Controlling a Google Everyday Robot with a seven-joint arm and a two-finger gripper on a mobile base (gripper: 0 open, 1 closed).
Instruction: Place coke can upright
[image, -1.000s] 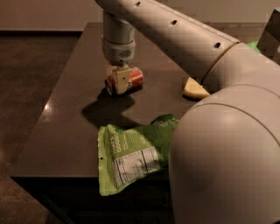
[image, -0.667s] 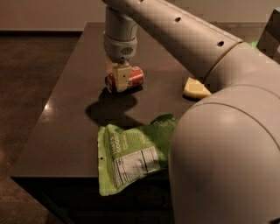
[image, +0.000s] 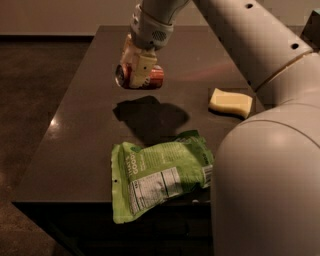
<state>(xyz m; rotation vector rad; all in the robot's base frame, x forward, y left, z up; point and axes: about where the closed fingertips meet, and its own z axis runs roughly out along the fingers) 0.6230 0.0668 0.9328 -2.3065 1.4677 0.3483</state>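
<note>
Red can, green bag, pale yellow sponge on your dark counter.
Your cream-coloured tool (image: 139, 73) hangs above the far middle of the counter (image: 75, 135), clasping the coke can (image: 155, 78), which is red with a silver end. The snack bag (image: 155, 172) is bright green with a white panel of dark print. The sponge (image: 229, 101) is pale yellow. The counter is dark grey-brown.

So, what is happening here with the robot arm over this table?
The robot's gripper holds the coke can between its fingers. The can is on its side and appears lifted above the dark table, with a shadow under it, so it is not yet set upright. A green snack bag lies near the front edge and a yellow sponge lies to the right.
</note>
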